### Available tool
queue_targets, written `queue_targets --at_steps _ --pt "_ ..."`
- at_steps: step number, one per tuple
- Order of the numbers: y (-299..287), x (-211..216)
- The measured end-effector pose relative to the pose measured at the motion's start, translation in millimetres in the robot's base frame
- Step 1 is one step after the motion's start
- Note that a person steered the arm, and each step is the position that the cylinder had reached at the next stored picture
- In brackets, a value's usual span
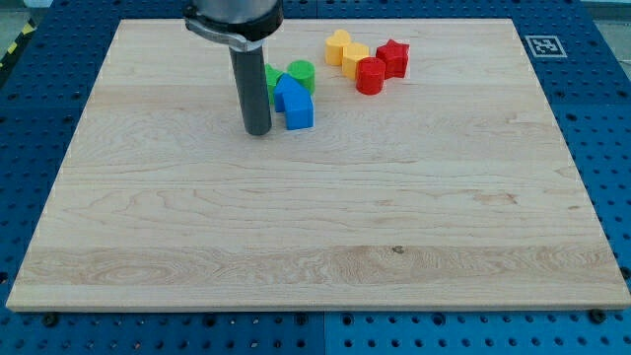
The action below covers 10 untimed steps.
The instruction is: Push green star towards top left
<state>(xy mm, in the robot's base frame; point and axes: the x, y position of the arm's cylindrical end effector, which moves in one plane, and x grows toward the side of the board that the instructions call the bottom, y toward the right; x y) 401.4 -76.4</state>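
While the wooden board carries eight blocks, all sit near its 12 o'clock edge. My tip, a bare rod with nothing to open or close, stands just left of the first cluster: one green star, mostly hidden behind the rod, two blue blocks and one green cylinder. At 3 o'clock from these: two yellow blocks, one red cylinder, one red star.
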Motion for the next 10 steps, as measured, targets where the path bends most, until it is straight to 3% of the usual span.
queue_targets --at_steps 4,8,10 --pt "45.0 -61.6" --pt "-59.1 -116.5" --pt "-13.6 -101.2"
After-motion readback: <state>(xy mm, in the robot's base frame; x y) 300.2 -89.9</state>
